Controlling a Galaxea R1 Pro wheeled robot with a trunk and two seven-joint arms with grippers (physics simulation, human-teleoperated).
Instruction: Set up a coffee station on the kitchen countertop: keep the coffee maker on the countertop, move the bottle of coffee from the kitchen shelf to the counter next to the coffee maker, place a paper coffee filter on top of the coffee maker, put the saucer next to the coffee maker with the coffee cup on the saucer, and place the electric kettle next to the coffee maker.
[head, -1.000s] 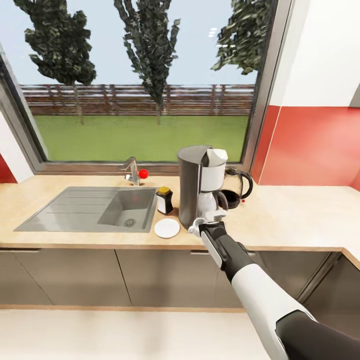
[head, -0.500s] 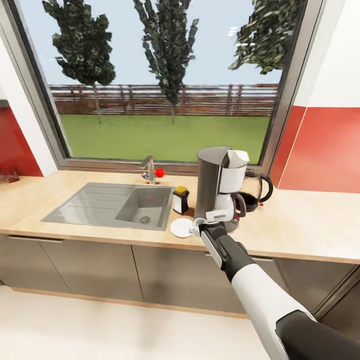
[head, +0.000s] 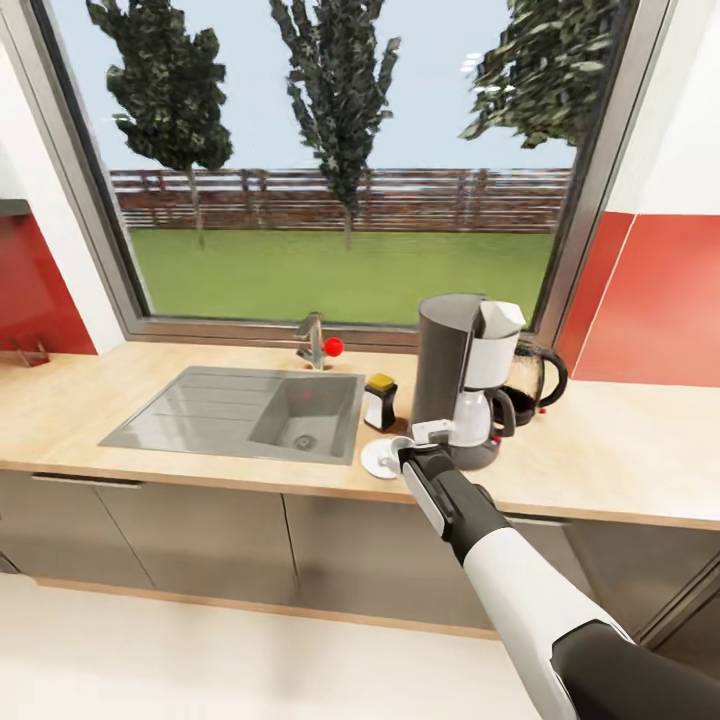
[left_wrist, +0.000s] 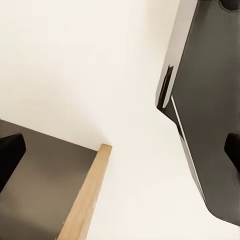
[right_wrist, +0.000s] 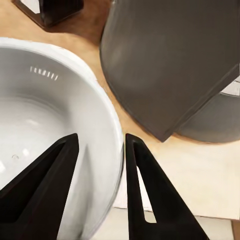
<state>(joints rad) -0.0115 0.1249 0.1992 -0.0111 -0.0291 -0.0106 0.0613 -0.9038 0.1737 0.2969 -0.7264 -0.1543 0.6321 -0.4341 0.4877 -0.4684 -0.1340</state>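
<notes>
The coffee cup (right_wrist: 45, 130) sits in our right hand (head: 412, 450), one finger (right_wrist: 47, 185) inside the bowl and the other finger outside, so the rim is pinched between them. In the head view we see the cup held low over the front part of the table (head: 600, 460), just at the saucer (head: 381, 457); we cannot tell whether it touches the saucer. The saucer lies flat on the table, close in front of the bottle of coffee (head: 379, 401) and just beside the base of the coffee maker (head: 462, 375).

The coffee maker stands upright on the table, with a white paper filter (head: 502, 319) showing at its top and the glass carafe in its base. Behind it, next to the window frame, stands the electric kettle (head: 540, 380), touching or nearly touching the machine. The bottle of coffee stands between the sink (head: 200, 420) and the coffee maker. A tap (head: 314, 340) with a red knob rises behind the sink.

The right wrist view shows the dark curved base of the coffee maker just beyond the cup's rim.

Our left hand (left_wrist: 120, 155) shows two dark fingertips far apart at the picture's edges, spread wide and holding nothing, above a pale floor and a cabinet edge.
</notes>
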